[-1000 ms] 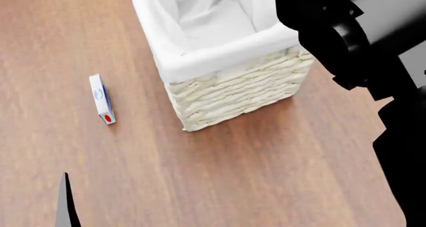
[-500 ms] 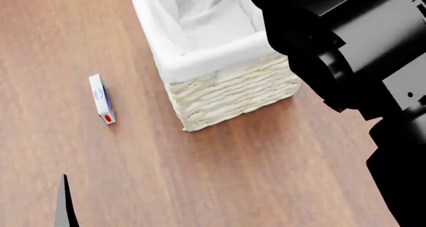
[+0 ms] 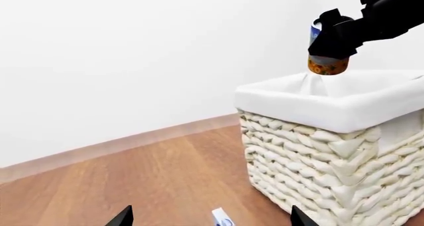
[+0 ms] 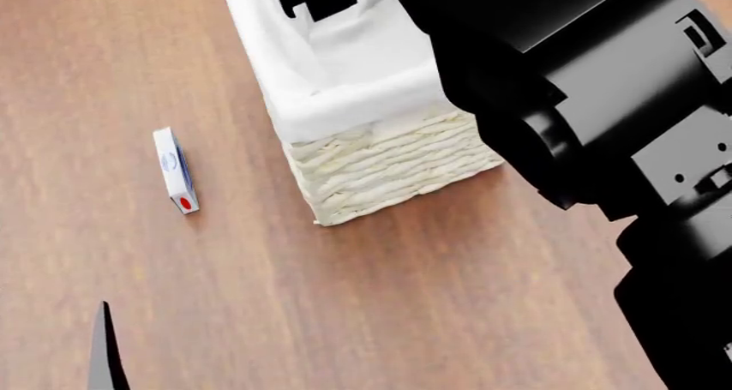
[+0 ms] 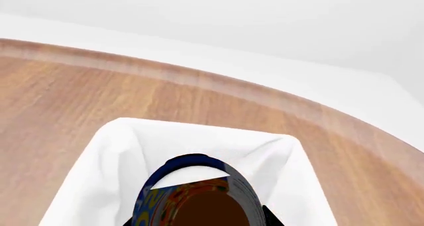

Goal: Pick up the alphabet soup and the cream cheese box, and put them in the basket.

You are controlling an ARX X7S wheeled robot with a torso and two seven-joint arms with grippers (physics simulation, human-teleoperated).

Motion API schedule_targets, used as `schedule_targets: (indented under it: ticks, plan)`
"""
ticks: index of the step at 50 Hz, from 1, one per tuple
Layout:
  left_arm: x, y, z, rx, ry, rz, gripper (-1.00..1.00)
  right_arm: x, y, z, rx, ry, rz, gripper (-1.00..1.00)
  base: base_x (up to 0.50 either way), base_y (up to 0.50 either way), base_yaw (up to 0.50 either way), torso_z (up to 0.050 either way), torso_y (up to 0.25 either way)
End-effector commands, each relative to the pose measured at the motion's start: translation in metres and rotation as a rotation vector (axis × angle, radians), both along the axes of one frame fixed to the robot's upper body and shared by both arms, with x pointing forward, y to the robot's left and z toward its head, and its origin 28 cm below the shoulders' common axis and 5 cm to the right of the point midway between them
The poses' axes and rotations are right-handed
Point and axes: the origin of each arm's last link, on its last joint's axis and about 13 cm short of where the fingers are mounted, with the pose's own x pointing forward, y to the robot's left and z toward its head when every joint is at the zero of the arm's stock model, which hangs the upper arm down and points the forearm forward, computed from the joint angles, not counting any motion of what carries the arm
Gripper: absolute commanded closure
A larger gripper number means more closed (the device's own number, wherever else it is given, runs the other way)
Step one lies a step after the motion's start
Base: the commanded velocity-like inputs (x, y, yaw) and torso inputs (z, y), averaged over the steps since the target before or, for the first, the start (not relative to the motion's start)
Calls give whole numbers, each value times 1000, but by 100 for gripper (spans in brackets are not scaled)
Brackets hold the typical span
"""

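My right gripper (image 3: 334, 39) is shut on the alphabet soup (image 3: 326, 63), a blue can with an orange-yellow band, and holds it above the open basket (image 3: 318, 161). The can fills the near part of the right wrist view (image 5: 195, 196), over the white liner (image 5: 112, 156). In the head view the right arm hides the can and reaches over the basket (image 4: 389, 163). The cream cheese box (image 4: 175, 171) lies on the wooden floor left of the basket, also in the left wrist view (image 3: 223, 218). My left gripper (image 3: 210, 221) is open and empty, low above the floor, facing the box.
A white wall with a wooden skirting (image 3: 132, 141) runs behind the basket. The wooden floor (image 4: 400, 296) extends around the basket and box. My black right arm (image 4: 595, 107) covers the right part of the head view.
My right arm has swung left over the basket, carrying the can above its opening. The box, the basket and the left gripper have stayed put.
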Motion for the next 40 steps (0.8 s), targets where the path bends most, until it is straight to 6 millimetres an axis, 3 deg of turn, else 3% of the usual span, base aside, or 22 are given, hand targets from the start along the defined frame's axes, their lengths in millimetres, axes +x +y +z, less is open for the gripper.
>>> schedule_targets:
  ticks: [1,26,27,40]
  plan:
    - [-1,1,0,1,-1,3,-100,0,-2,-3,-26,-28,-5,100,0,0,0,0,0]
    - [-3,0,1,-1,-7,2,-100,-2,-3,-5,-28,-19,-14,100,0,0,0,0,1]
    - [-3,0,2,-1,-7,2,-100,-2,-3,-1,-26,-13,-13,-100,0,0,0,0,0]
    - [-3,0,2,4,-8,1,-100,-1,-5,-5,-24,-12,-20,-100,0,0,0,0,0]
